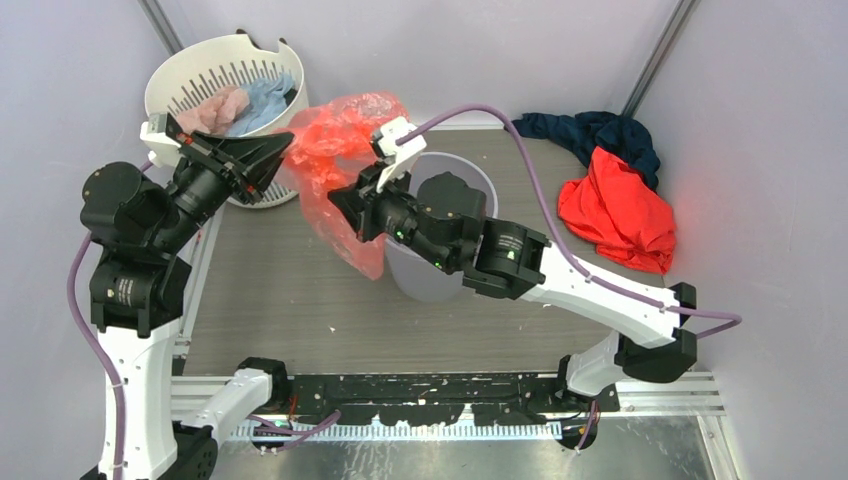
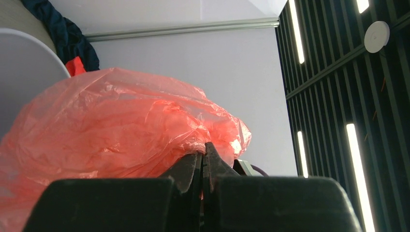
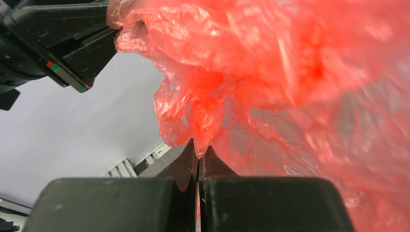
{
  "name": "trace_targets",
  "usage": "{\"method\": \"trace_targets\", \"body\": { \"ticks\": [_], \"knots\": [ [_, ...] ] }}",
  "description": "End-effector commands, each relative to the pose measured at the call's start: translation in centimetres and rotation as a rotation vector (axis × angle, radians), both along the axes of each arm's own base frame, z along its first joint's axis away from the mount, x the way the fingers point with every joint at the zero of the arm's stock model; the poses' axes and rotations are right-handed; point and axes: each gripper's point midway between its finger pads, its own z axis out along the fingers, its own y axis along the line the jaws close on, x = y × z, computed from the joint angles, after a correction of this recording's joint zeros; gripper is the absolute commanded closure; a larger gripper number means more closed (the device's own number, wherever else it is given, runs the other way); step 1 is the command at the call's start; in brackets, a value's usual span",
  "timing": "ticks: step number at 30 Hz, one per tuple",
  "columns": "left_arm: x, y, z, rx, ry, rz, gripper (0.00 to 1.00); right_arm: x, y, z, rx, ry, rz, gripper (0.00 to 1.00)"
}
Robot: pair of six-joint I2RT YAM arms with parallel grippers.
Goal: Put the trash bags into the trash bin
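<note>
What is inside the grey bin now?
The right arm covers most of the grey bin opening; nothing shows inside. The trash bag, held by the left gripper and right gripper, hangs outside, at its left.

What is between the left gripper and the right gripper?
Only the red trash bag; its film spans from the left gripper to the right gripper, both shut on it. The top external view shows this.

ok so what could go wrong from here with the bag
The trash bag hangs mostly left of the trash bin, outside its rim, so released now it would likely land on the table. The left tool and right tool each pinch only a small fold of thin film; pulling apart could tear it or slip. The right arm lies across the bin's mouth and may block it.
</note>
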Motion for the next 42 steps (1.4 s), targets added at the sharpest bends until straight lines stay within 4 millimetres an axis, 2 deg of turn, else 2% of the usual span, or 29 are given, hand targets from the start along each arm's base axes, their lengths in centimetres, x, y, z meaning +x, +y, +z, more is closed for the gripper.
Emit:
{"method": "trace_targets", "body": {
  "ticks": [1,7,16,20,26,27,31,34,37,42],
  "knots": [
    [-0.6,0.0,1.4,0.008,-0.08,-0.003,1.0,-0.7,-3.2,4.1,0.13,-0.022,-0.017,0.99],
    [0.4,0.1,0.3,0.047,-0.064,0.018,1.0,-2.2,-6.4,5.2,0.182,-0.009,0.006,0.99],
    [1.5,0.2,-1.1,0.094,-0.045,0.04,1.0,-4.8,-11.8,7.9,0.289,-0.006,0.057,0.99],
    [1.6,0.2,-1.2,0.105,-0.048,0.04,1.0,-5.5,-13.4,8.7,0.312,-0.011,0.068,0.99],
    [1.6,0.0,-1.4,0.139,-0.064,0.025,1.0,-6.8,-14.1,10.0,0.317,-0.01,0.125,0.99],
    [1.6,-0.1,-1.4,0.146,-0.069,0.016,0.97,-6.9,-14.2,10.1,0.315,-0.008,0.132,0.99],
    [1.3,-1.1,-0.5,0.158,-0.125,-0.048,0.68,-7.0,-14.0,10.2,0.31,-0.005,0.141,0.99],
    [0.6,-1.7,0.8,0.159,-0.219,-0.098,0.55,-6.8,-13.5,10.2,0.301,-0.007,0.137,0.99],
    [-0.3,-2.0,1.5,0.159,-0.287,-0.12,0.51,-6.6,-13.0,10.4,0.296,-0.014,0.135,0.99],
    [-1.8,-2.5,1.3,0.172,-0.361,-0.169,0.52,-6.0,-12.2,11.3,0.282,-0.034,0.119,0.99]
  ]
}}
